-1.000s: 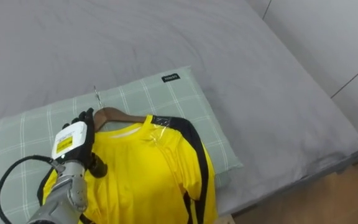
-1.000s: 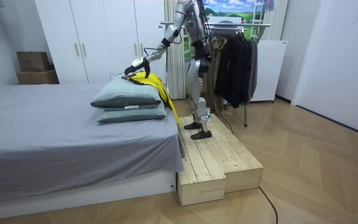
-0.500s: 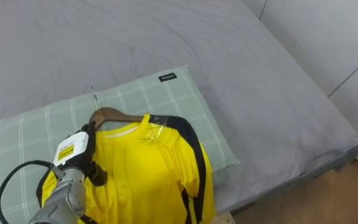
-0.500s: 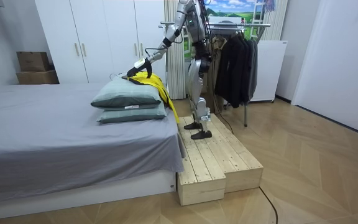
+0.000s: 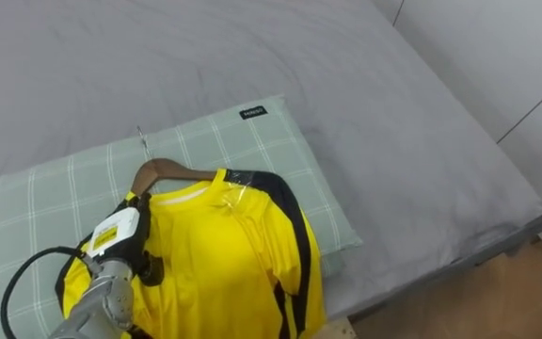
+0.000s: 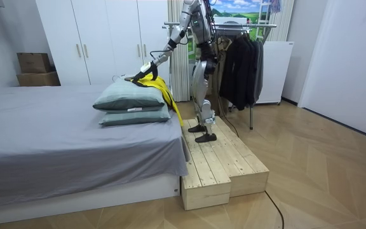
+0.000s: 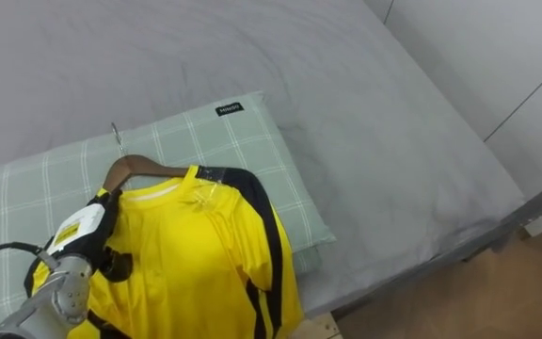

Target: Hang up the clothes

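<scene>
The yellow shirt [image 5: 224, 254] with black trim lies flat on the pillow [image 5: 252, 141], draped on a brown wooden hanger [image 5: 163, 171] whose hook points at the pillow's far edge.

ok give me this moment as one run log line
left hand: on shoulder of yellow shirt, grip unclear | shirt: on wooden hanger, flat on green pillow | hung: not yet

Small black label [image 5: 252, 112] on the pillow [image 5: 45, 198], print illegible.
</scene>
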Controlling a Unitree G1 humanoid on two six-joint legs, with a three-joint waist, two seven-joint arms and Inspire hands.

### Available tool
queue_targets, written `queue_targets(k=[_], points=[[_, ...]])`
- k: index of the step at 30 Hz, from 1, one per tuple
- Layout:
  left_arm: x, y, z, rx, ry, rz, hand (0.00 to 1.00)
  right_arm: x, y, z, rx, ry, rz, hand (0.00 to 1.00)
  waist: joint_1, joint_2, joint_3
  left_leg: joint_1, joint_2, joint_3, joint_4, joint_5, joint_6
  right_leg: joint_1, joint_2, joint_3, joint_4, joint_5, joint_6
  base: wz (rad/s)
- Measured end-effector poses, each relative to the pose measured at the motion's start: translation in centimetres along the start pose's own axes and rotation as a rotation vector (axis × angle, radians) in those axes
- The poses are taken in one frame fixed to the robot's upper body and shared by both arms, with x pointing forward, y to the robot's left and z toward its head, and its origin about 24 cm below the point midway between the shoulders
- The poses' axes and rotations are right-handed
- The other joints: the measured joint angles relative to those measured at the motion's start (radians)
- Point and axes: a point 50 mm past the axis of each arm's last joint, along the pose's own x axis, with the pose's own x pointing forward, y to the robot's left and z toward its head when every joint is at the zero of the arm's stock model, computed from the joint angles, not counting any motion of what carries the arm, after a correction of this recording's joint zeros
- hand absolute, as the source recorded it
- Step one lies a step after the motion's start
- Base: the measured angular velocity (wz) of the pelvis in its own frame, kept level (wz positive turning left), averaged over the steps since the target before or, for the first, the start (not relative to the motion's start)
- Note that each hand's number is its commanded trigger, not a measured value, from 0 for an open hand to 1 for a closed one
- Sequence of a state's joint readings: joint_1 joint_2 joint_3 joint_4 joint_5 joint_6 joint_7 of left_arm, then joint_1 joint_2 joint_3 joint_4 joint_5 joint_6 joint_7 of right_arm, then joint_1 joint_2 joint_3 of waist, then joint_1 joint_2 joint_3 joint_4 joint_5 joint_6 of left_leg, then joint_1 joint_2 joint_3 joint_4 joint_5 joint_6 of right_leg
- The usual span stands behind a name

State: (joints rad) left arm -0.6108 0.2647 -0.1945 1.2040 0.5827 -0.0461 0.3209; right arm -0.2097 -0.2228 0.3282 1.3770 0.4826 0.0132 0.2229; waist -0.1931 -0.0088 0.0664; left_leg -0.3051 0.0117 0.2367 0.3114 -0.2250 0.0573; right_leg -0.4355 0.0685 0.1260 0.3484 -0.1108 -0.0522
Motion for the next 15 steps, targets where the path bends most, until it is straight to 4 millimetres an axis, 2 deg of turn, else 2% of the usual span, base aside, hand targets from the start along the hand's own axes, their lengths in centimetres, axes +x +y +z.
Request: queue_targets(k=[8, 15], points=[[-0.1, 0.5, -1.6, 0.01, 0.041, 0.013, 0.0, 0.0, -0.1, -0.6, -0.003, 0.029, -0.008, 0.0, 0.01, -0.021, -0.0021, 0.002, 0.001, 0.004, 0.007, 0.0, 0.0, 0.004, 0.0, 0.005, -0.004, 0.0, 0.0, -0.02], [-0.2, 0.4, -2.2, 0.017, 0.064, 0.04, 0.0, 0.0, -0.1, -0.8, 0.001, 0.037, -0.009, 0.0, 0.012, -0.022, -0.0024, 0.002, 0.0, 0.005, 0.012, 0.0, 0.0, 0.005, 0.0, 0.007, -0.003, 0.003, 0.003, 0.0]])
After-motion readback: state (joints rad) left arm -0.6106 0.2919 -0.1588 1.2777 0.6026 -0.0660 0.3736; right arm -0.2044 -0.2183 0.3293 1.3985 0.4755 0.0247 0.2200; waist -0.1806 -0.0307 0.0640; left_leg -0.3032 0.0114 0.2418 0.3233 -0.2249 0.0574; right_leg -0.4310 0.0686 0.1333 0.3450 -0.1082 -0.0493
